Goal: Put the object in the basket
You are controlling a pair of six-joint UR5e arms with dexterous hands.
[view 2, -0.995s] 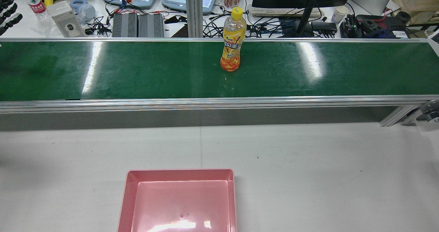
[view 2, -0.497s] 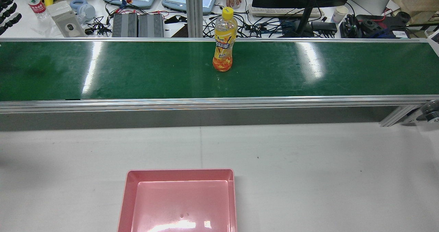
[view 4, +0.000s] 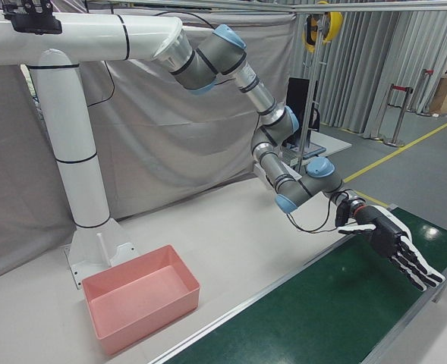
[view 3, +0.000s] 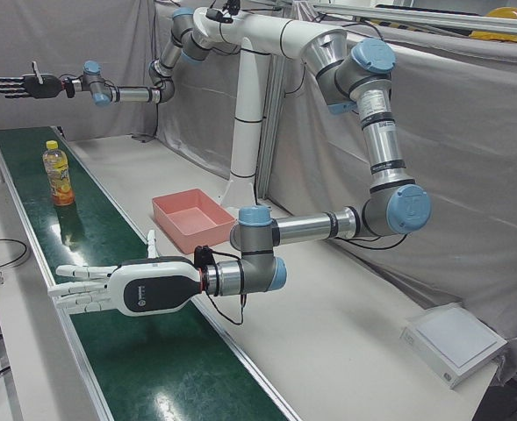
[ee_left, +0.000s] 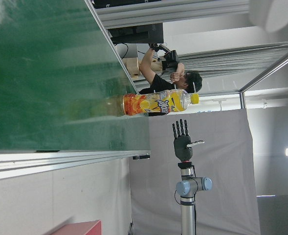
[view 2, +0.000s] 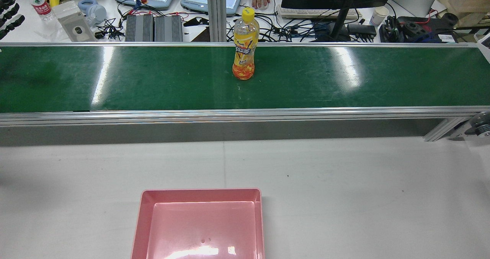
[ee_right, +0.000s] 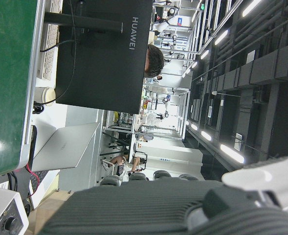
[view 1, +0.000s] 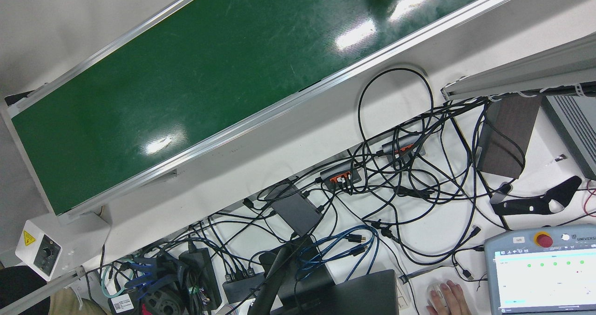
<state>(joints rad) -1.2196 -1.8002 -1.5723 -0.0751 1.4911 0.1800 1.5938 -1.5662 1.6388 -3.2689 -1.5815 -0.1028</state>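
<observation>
On green belt (view 2: 160, 79): yellow-capped bottle (view 2: 244, 44), label unreadable.

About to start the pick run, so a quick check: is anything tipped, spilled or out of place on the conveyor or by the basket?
Nothing stands out. The yellow-capped orange drink bottle stands upright on the green conveyor belt, with no spill visible. The pink plastic basket sits flat and empty.

"HUAWEI" on the monitor (ee_right: 104, 54); "left" on the teach pendant (view 1: 542, 273).
</observation>
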